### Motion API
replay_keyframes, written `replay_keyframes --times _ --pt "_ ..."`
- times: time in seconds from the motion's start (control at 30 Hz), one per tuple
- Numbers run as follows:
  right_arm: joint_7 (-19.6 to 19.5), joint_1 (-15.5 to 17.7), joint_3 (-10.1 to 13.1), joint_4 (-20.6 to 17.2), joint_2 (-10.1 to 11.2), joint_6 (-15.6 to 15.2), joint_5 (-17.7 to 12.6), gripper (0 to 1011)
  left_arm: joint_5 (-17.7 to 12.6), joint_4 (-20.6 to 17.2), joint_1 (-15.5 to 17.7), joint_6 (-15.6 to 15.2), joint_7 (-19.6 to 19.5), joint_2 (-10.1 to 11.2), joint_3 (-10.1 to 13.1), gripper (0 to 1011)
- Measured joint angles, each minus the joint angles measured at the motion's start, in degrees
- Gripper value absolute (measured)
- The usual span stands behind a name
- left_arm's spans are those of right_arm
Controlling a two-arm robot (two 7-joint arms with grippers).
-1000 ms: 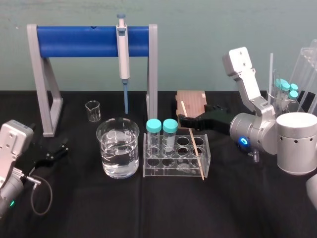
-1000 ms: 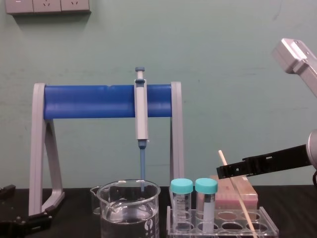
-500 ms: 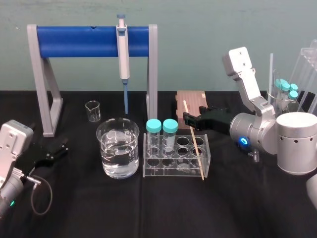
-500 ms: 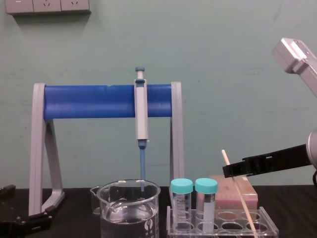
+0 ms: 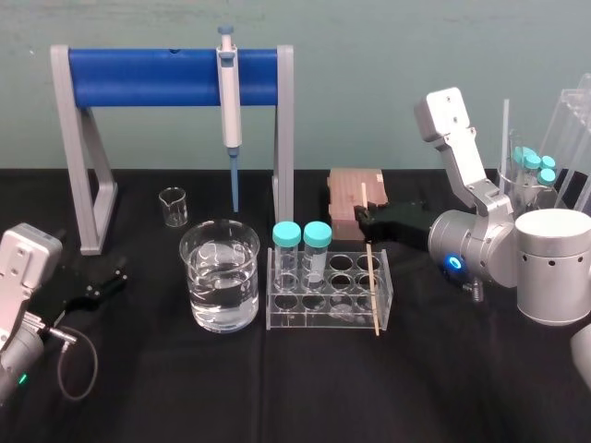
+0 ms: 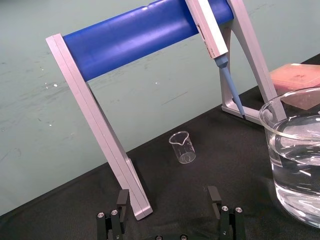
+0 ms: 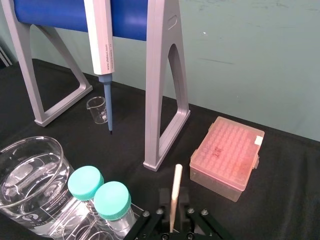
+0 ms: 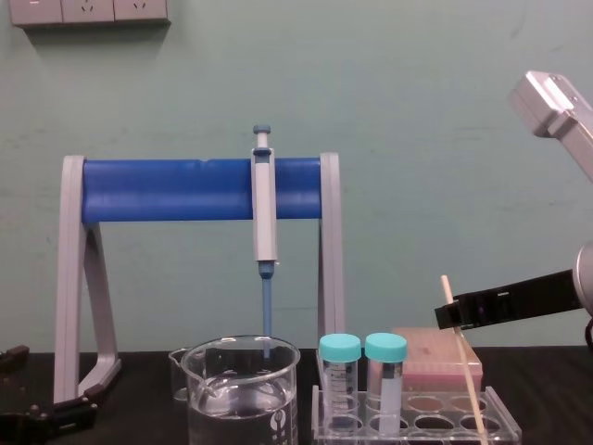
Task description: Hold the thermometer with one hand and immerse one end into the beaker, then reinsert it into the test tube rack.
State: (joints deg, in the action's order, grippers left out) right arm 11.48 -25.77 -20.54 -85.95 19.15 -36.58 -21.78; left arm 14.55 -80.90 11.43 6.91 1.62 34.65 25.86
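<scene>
- A clear plastic test tube rack (image 5: 295, 316) sits on a black tabletop (image 5: 277, 388).
- The thermometer (image 5: 370, 268), a thin tan rod, stands in a front hole at the rack's right end. It leans slightly, and its top rises well above the rack.
- The right gripper (image 5: 366, 219) reaches in from the right of the rack. It is closed on the thermometer's upper part, above the rack's back right corner.
- The large glass beaker (image 5: 220, 277), partly filled with clear liquid, stands just beside the rack's left end.
- Two teal-capped tubes (image 5: 287, 235) stand in holes at the rack's left end.
- A pinkish pipette tip box (image 5: 346, 189) lies behind the rack.
- A blue-barred stand (image 5: 148, 77) holds a hanging pipette (image 5: 228, 92) behind the rack and to its left, with a small glass beaker (image 5: 172, 207) under the bar.
- The left gripper (image 5: 102, 281) sits low, well to the left of the rack, beyond the large beaker. Its fingers are spread apart and hold nothing.
</scene>
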Motion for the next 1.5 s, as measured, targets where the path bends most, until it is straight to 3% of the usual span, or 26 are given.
replay_keyframes --times 0.13,0.6,0.83,1.17,1.5 --pt "0.0 0.0 0.0 0.0 0.0 0.0 0.0 56 0.0 0.0 0.0 0.0 0.0 0.0 0.0 1004" --pt "1.1 1.1 1.3 -1.1 0.0 0.2 0.2 55 0.0 0.0 0.0 0.0 0.0 0.0 0.0 1004" --pt "2.3 1.8 2.7 -1.8 -0.5 -0.1 -1.0 55 0.0 0.0 0.0 0.0 0.0 0.0 0.0 1004" --pt "2.6 1.7 2.9 -1.7 -0.6 -0.7 -1.9 55 0.0 0.0 0.0 0.0 0.0 0.0 0.0 1004" --pt "1.9 2.1 3.9 -2.2 -0.7 0.4 -2.8 55 0.0 0.0 0.0 0.0 0.0 0.0 0.0 1004"
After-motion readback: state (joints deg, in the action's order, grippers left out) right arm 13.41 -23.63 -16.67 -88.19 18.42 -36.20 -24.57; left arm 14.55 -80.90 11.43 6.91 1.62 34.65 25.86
